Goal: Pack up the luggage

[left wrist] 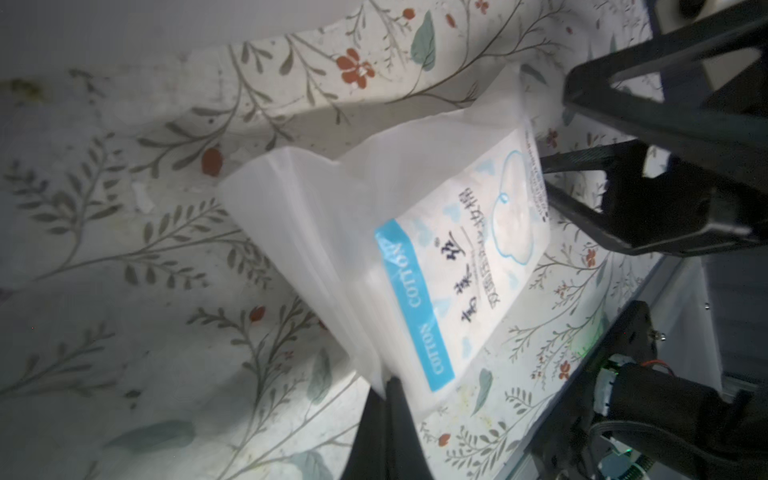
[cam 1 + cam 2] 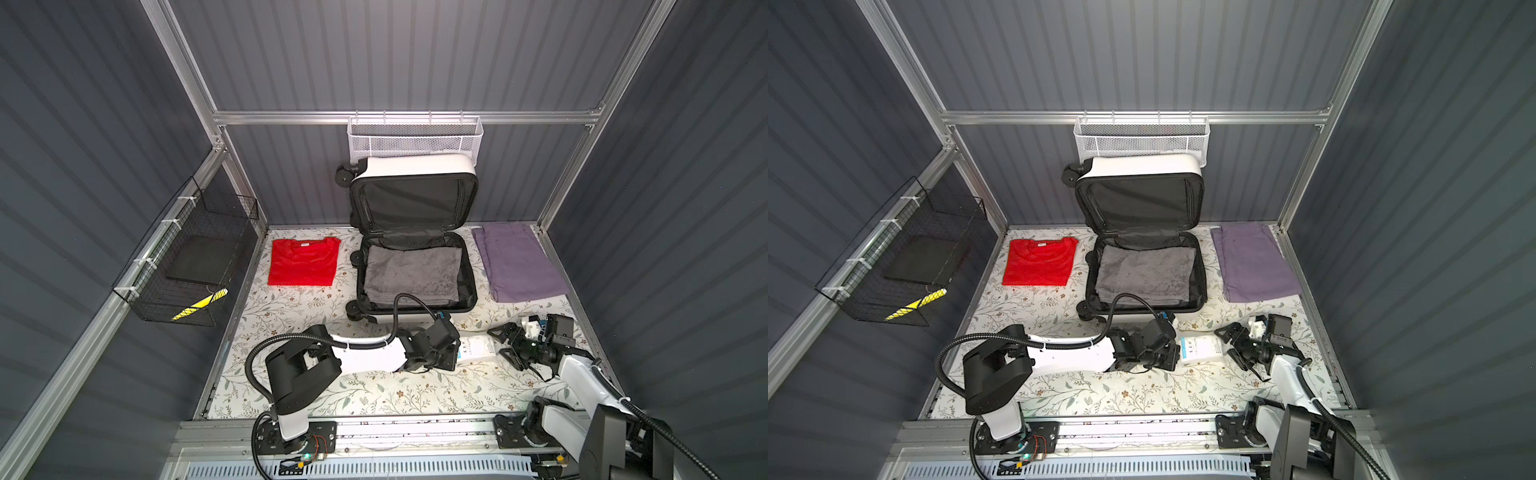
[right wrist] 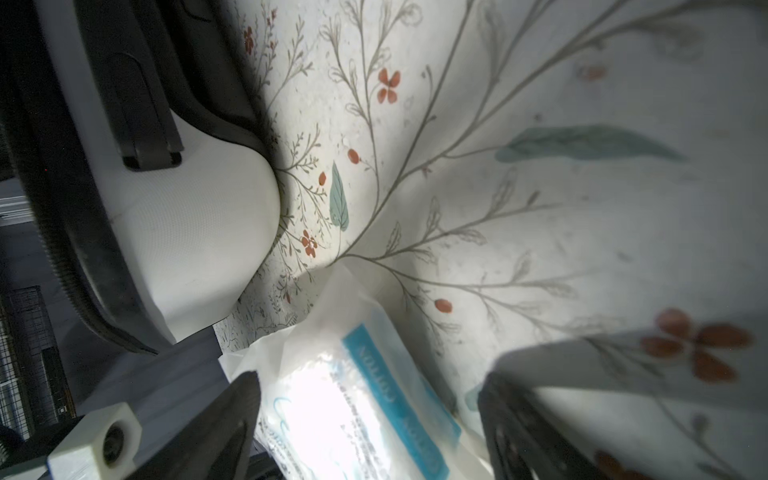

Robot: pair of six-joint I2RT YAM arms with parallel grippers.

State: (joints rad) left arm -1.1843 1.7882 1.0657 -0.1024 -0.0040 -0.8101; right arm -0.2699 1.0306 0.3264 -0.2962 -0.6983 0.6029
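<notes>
**Cotton packet pinched near the open luggage**

Found the luggage [image 2: 415, 164] at the far middle of the flowered tablecloth [image 2: 374, 390], lying open. Noted its lid standing up against the back wall, its lower half flat and its wheels to the left. Saw a folded grey towel [image 2: 411, 272] filling the lower half. Noted a folded red shirt [image 2: 303, 262] just left of the luggage and a folded purple cloth [image 2: 515, 262] to its right, both on the tablecloth.

Logged a white packet of cotton pads [image 2: 476, 351] on the near side of the luggage, by its right corner, between the two grippers. Found the left gripper [image 1: 384, 399] clenched tight on the loose plastic edge at the packet's left end, with film pinched between the pressed fingers. Found the right gripper [image 2: 505, 347] released, with jaws spread wide on either side of the packet's right end. Could not tell whether either finger touched it, nor whether the packet lay flat or tipped up.

Saw a white mesh basket [image 2: 415, 141] on the back wall above the lid and a black wire basket [image 2: 187, 257] on the left wall.
</notes>
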